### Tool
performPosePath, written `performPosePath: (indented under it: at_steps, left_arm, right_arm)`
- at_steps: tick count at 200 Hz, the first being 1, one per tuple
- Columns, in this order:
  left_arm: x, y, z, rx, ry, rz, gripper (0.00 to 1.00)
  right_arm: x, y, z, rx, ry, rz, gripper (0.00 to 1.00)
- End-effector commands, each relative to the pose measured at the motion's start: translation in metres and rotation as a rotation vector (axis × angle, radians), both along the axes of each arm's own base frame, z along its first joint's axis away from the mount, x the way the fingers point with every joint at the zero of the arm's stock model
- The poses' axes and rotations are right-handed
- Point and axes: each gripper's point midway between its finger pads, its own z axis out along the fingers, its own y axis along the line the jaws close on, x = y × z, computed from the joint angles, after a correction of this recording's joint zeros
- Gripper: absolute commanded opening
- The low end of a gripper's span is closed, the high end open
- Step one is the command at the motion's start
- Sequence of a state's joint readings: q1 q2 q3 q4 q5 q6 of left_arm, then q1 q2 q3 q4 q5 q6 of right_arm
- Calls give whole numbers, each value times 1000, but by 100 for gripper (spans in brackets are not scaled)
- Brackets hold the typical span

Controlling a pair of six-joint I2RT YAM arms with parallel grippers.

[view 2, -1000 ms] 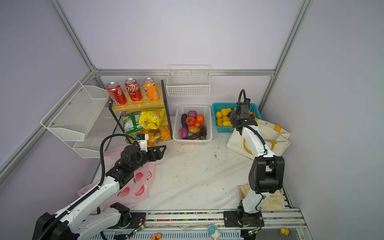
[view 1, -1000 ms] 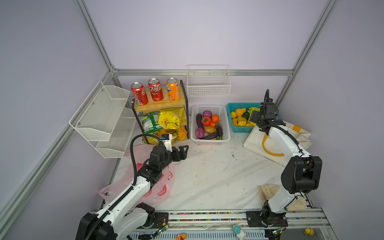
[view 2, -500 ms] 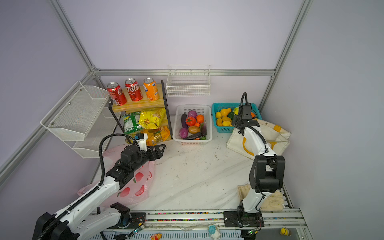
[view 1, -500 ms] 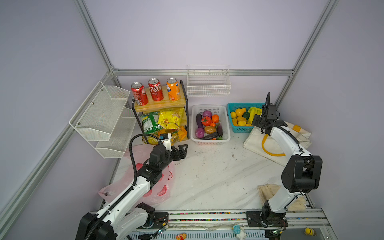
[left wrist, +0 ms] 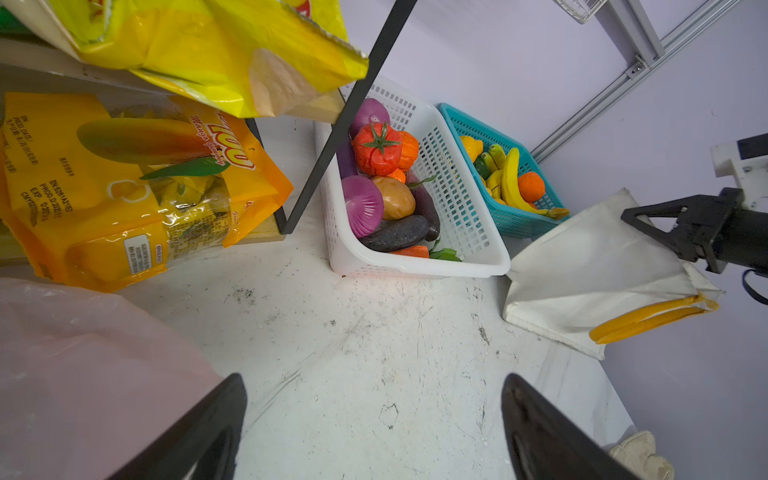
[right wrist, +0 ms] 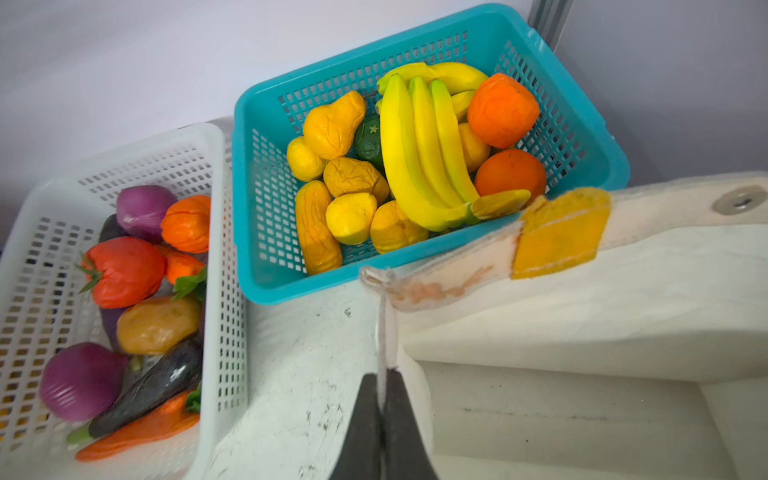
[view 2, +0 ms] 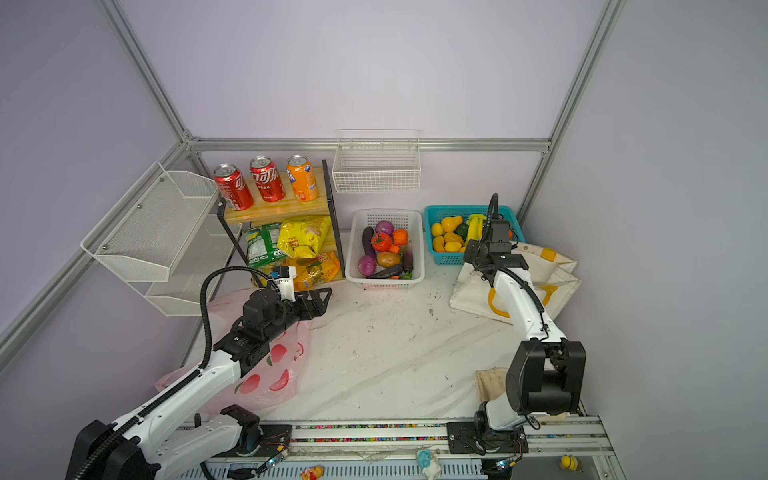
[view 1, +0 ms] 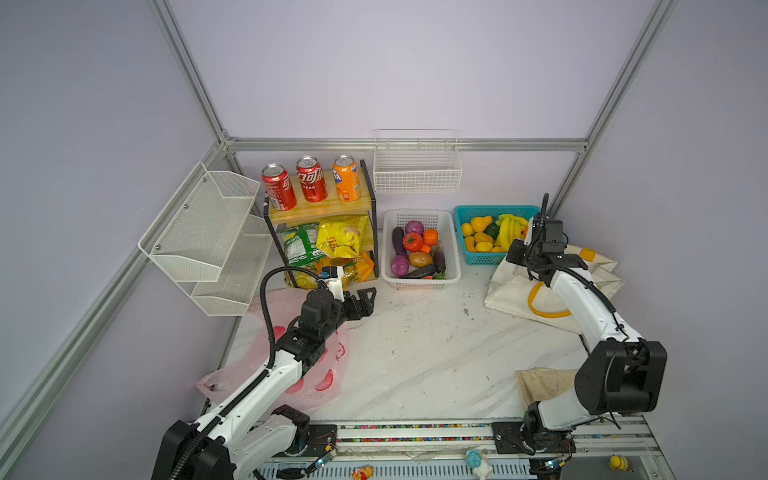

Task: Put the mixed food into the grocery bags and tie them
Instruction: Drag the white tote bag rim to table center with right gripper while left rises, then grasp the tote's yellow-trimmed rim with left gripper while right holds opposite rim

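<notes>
The right gripper (right wrist: 384,380) is seen clamped tight on the rim of the white canvas tote (right wrist: 582,316), with the corner seam pinched between its two fingers. The tote lies at the back right of the table (view 1: 415,353), just beside the teal basket (view 1: 461,212) of bananas (view 1: 508,232), and part of its inside can be seen.

Over on the left, the left gripper (left wrist: 374,415) is held wide apart and nothing is gripped. It hangs above bare table at the edge of the pink plastic bag (view 1: 307,382), which is spread flat under that arm with its red fruit prints showing.

No food has been bagged. Two red cola cans (view 1: 278,189) and one orange soda can (view 1: 346,179) are stood upright on the wooden shelf (view 1: 316,210). White Chinese characters are carried on the red cans, and a blue mark on the orange one is too small to be read.

The tomato (view 1: 412,241), potato (view 1: 420,259) and purple onions (view 1: 414,227) are piled in the white basket (view 1: 453,249).

On the orange packet (left wrist: 124,187) under the shelf, "Mango" can be read in script, together with small print reading "PROD. DATE" and "EXP". The lettering on the yellow packet (view 1: 340,237) cannot be made out.
</notes>
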State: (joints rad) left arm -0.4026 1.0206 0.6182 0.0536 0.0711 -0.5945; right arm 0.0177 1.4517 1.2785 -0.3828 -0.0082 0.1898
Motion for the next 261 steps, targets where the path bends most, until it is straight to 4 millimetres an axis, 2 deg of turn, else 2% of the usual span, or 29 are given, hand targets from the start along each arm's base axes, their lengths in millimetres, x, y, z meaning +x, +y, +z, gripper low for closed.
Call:
performPosePath:
  at_steps: [1, 20, 39, 53, 77, 90, 111, 183, 192, 195, 217, 229, 240, 244, 261]
  left_arm:
    - [10, -7, 36, -41, -81, -2, 94]
    - [13, -8, 34, -36, -73, -7, 94]
    - [15, -10, 33, -33, -67, -7, 94]
    - [17, -10, 32, -32, -64, -7, 94]
    - [18, -13, 33, -30, -54, -14, 94]
    - [19, -12, 35, -26, -54, -12, 94]
    - [22, -11, 37, -14, -62, -2, 94]
    - [26, -14, 42, -14, -65, -8, 94]
    - [25, -14, 43, -6, -58, -13, 94]
    - [25, -14, 43, -4, -54, -14, 94]
    - [21, -11, 45, 18, -43, -8, 95]
    - [18, -7, 46, 26, -49, 5, 95]
    - [17, -4, 48, 30, -56, 17, 95]
    - [16, -3, 49, 31, -60, 19, 95]
    - [13, -2, 56, 27, -70, 21, 95]
  right_arm:
    - [-18, 33, 13, 95, -48, 138, 0]
    - [-33, 60, 20, 123, -64, 229, 0]
    - [-45, 95, 16, 121, -34, 328, 0]
    - [-54, 114, 5, 92, 19, 376, 0]
    - [-78, 136, -15, 88, 114, 432, 0]
    - [-92, 144, -17, 87, 142, 461, 0]
    - [-111, 162, -11, 84, 164, 553, 0]
    - [-166, 288, 14, 306, 81, 1146, 0]
    - [-173, 296, 20, 315, 67, 1197, 0]
    - [-174, 302, 12, 318, 90, 1215, 0]
    - [-185, 311, 9, 320, 96, 1276, 0]
    - [-184, 308, 11, 305, 82, 1258, 12]
    - [-179, 305, 15, 294, 71, 1221, 31]
    - [-180, 302, 28, 290, 34, 1208, 36]
    - [-160, 282, 46, 215, -28, 1047, 52]
